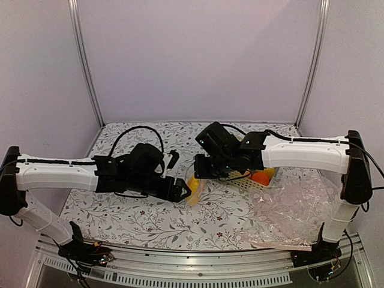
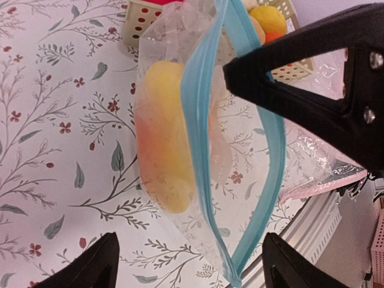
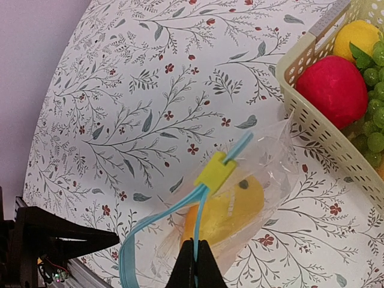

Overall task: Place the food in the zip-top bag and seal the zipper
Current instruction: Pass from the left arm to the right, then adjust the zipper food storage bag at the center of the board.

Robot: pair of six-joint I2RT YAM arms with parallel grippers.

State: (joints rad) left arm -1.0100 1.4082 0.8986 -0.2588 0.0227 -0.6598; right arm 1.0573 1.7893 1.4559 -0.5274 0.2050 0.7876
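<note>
Right gripper clamps the zipper and left gripper is closing around the bag; sealing is in hand, so you next draw the slider across.

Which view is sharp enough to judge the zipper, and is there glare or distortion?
Top external: soft even light, glints on the crinkled pinkish clear plastic sheet; most of the small transparent zip-top bag hidden. Left wrist: light blue zipper strip legible, bag film hazy. Right wrist: sharpest, yellow slider crisp; wide lens curves the edge of the floral table.
</note>
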